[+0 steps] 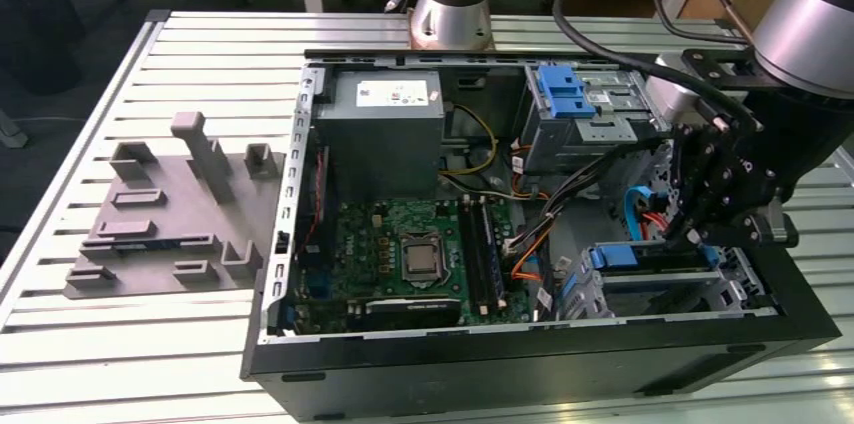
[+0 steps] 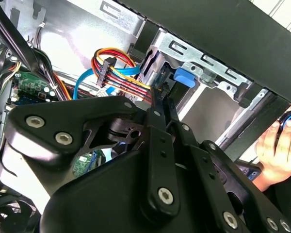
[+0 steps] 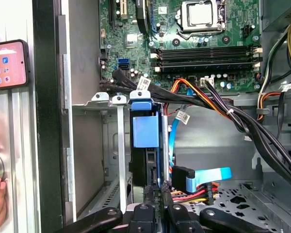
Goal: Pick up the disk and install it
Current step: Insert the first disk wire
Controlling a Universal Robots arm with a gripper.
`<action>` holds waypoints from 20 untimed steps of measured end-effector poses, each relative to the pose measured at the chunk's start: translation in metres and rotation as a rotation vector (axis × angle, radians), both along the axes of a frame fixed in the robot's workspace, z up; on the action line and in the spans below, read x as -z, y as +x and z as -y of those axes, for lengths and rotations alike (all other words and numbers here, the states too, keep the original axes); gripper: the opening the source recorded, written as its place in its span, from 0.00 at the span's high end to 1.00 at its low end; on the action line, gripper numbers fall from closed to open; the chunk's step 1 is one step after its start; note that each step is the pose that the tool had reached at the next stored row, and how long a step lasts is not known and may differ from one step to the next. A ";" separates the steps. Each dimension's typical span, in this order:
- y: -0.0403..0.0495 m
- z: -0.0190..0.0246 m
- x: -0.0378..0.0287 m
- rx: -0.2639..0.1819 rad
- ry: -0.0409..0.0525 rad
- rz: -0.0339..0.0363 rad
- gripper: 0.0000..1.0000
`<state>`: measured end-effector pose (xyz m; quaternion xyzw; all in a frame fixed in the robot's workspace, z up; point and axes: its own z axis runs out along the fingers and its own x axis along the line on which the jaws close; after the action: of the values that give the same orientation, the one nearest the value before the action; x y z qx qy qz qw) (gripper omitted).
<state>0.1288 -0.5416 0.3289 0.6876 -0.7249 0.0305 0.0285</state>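
Black claw [image 2: 157, 104] linkage in the foreground, its narrow fingers [image 2: 160, 126] pressed close together and reaching toward a silver drive cage [image 2: 203, 73] with a blue plastic tab [image 2: 184, 76]. Beside it, a bundle of coloured wires [image 2: 119, 73] and a green circuit board [image 2: 31, 87]. A person's hand [image 2: 281, 145] appears beyond the black case wall [image 2: 223, 24].

I am making out no print clearly enough to read. I am seeing a white sticker [image 1: 396, 94] on the grey box, small white tags [image 3: 144, 82] on the cables and app icons on a phone [image 3: 8, 63], all illegible.
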 end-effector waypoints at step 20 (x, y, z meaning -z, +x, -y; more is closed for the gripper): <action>0.0000 0.0000 -0.0128 0.000 0.0001 -0.0001 0.76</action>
<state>0.1288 -0.5416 0.3417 0.6876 -0.7249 0.0304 0.0286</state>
